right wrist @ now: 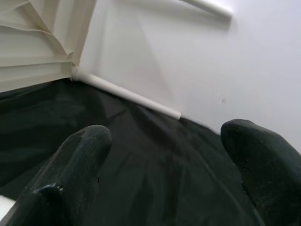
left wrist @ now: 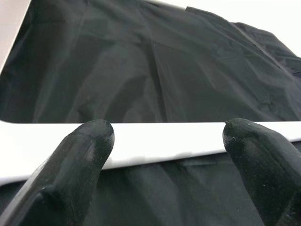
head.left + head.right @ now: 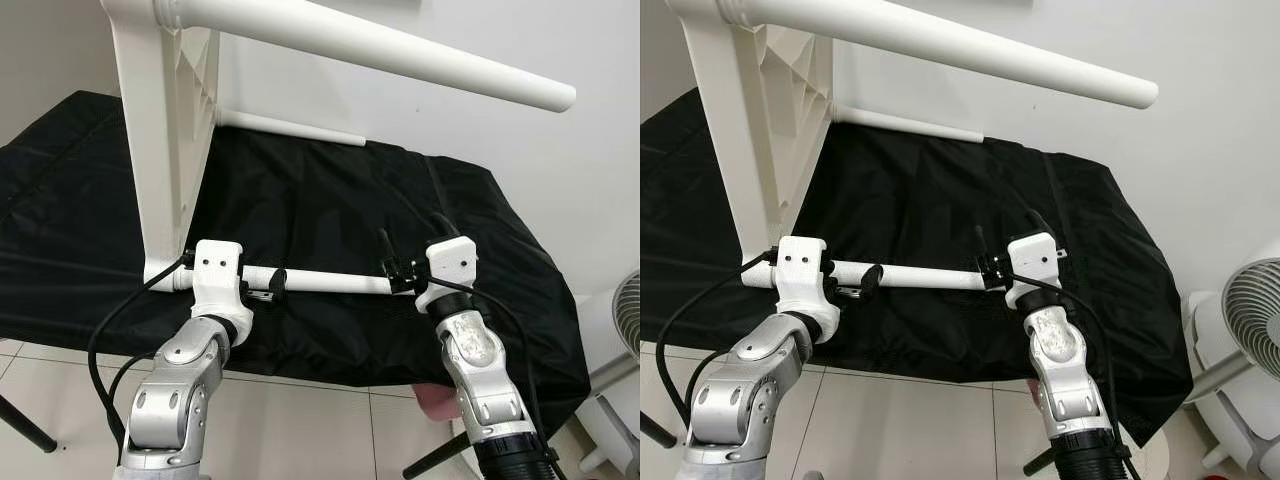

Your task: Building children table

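A white children's table top (image 3: 165,130) stands on its edge on a black cloth (image 3: 330,210), its round legs pointing to the right. The nearest leg (image 3: 330,282) runs level along the cloth's front edge. My left gripper (image 3: 240,278) is open at that leg near the table top; in the left wrist view the leg (image 2: 164,141) crosses behind both spread fingertips (image 2: 94,136). My right gripper (image 3: 410,238) is open by the leg's free end, its fingers (image 1: 89,141) pointing over the cloth with nothing between them.
Another leg (image 3: 380,50) juts out high overhead and a third leg (image 3: 290,128) lies along the white wall. A fan (image 3: 1250,320) stands on the floor at the right. A black stand leg (image 3: 25,430) crosses the tiles at the lower left.
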Controlling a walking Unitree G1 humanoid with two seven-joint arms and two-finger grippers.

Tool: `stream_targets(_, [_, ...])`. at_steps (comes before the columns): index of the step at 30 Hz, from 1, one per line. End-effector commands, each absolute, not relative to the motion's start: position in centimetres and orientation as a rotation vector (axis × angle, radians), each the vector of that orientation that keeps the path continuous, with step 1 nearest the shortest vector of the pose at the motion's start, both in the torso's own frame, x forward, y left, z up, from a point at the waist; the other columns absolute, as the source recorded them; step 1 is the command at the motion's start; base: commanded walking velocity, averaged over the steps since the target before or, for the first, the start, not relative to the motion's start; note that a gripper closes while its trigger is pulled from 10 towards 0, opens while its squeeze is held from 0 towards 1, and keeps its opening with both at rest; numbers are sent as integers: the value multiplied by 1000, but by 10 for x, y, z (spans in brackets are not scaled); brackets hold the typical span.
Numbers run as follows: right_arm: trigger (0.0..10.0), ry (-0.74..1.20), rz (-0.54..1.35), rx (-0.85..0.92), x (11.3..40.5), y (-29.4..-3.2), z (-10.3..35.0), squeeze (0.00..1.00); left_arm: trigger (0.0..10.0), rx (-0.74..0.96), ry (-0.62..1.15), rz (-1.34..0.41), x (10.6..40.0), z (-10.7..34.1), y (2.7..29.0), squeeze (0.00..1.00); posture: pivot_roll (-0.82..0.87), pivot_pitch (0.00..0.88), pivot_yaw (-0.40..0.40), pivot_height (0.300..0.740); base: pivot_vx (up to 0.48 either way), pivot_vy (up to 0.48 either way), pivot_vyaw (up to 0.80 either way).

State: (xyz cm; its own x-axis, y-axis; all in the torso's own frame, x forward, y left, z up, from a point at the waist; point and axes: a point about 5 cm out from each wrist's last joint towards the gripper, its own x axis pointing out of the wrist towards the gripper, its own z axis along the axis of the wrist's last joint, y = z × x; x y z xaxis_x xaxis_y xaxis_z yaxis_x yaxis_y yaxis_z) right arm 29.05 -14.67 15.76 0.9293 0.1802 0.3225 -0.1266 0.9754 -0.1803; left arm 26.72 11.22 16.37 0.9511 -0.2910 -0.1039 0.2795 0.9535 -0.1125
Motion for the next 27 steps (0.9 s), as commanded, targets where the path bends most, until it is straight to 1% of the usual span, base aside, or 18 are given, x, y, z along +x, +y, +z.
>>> stream_targets(1, [10000,-271,131,-129,289,-152,141,0,10000,-102,124,-332,265,160,104,0,45,0,-110,740,0,0,0])
stream_targets(3, [10000,-239,129,-90,284,-147,131,0,10000,-83,105,-341,264,160,104,0,44,0,-106,740,0,0,0])
stream_targets(7, [10000,-242,139,-85,283,-142,131,0,10000,-85,97,-350,264,161,104,0,46,0,-105,740,0,0,0])
stream_targets(11, [10000,-244,141,-85,283,-141,131,0,10000,-85,96,-354,264,162,103,0,46,0,-105,740,0,0,0])
stream_targets(17, [10000,-189,98,-30,280,-147,119,0,10000,-82,91,-361,265,162,103,0,46,0,-108,740,0,0,0])
stream_targets(27, [10000,-176,99,0,278,-141,114,0,10000,-44,65,-375,265,164,104,0,51,0,-104,740,0,0,0])
